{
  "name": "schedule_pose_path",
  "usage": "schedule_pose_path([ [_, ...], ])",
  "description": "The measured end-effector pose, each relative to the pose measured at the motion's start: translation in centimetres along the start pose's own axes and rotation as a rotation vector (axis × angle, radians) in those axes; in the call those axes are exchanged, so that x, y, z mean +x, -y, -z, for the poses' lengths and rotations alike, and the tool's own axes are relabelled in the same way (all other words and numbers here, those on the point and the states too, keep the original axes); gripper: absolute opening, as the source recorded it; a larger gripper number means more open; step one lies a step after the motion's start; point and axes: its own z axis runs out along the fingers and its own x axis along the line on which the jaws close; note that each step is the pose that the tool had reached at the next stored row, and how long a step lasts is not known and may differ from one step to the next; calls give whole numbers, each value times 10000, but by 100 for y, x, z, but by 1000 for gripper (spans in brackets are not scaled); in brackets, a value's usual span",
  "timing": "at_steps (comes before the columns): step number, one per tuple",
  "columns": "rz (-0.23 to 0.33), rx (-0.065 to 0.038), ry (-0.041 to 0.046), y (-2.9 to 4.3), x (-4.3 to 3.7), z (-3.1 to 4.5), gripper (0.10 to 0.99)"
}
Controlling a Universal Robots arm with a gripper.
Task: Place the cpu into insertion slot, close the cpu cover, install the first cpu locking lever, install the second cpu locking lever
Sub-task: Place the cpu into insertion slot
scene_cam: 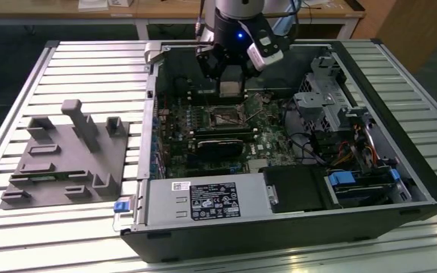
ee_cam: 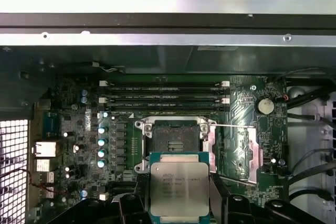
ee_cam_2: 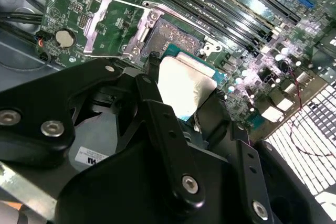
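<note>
One cpu [ee_cam: 179,190], likely light, stiff and fragile underneath, sits clamped by its side edges in your gripper [ee_cam: 179,203], poised just beside the uncovered slot [ee_cam: 173,142]; grip the edges only.

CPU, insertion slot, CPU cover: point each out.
cpu [ee_cam: 179,190], first wrist view, middle of its metal top.
insertion slot [ee_cam: 173,140], first wrist view, its dark centre.
cpu cover [ee_cam_2: 96,24], second wrist view, one side bar of the frame.

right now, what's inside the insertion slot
Inside the insertion slot only its dark centre shows; no chip is seated. The cpu, held in the gripper, hides the slot's near edge in the first wrist view. The cpu cover lies swung open beside it.
</note>
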Motion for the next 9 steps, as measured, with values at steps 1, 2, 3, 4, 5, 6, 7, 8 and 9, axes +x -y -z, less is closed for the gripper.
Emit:
schedule_pose_path([
  [1, 1, -1, 7, 1, 0, -16, 537],
  [2, 1, 0, 14, 2, 0, -31, 537],
  [3, 2, 0, 23, 3, 1, -46, 537],
  [4, 2, 0, 31, 4, 1, -61, 537],
  [5, 3, -1, 41, 5, 1, -77, 537],
  [6, 3, -2, 49, 6, 1, -91, 537],
  [7, 3, -1, 56, 6, 1, -103, 537],
  [8, 4, -2, 61, 7, 1, -115, 537],
  [9, 4, -2, 66, 8, 1, -128, 537],
])
